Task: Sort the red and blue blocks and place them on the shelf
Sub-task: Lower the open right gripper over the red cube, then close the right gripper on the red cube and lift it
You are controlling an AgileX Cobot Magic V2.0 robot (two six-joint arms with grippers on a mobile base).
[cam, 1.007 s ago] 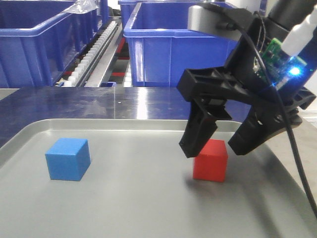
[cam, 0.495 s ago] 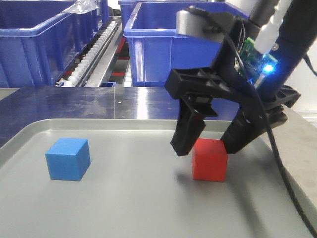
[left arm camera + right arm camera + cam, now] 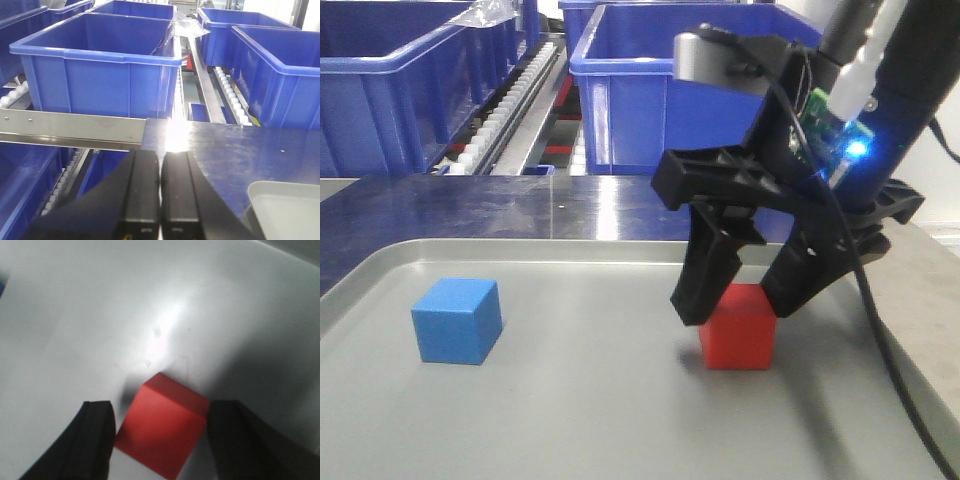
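Observation:
The red block (image 3: 740, 338) lies on the grey tray (image 3: 600, 420), turned at an angle between the two fingers of my right gripper (image 3: 732, 305). That gripper is open and straddles the block. In the right wrist view the red block (image 3: 162, 432) nearly fills the gap of the right gripper (image 3: 161, 410), its corners close to both pads. The blue block (image 3: 457, 320) rests alone at the tray's left. My left gripper (image 3: 161, 156) is shut and empty, hovering before the shelf rail (image 3: 70, 129).
Large blue bins (image 3: 660, 90) stand behind the tray with white roller tracks (image 3: 510, 110) between them. A shiny steel tabletop (image 3: 225, 145) lies between shelf and tray. The tray's raised rim (image 3: 570, 252) runs along the back.
My right gripper has moved left and lower, coming down around the red block. The block has shifted slightly left and turned. The blue block has stayed put.

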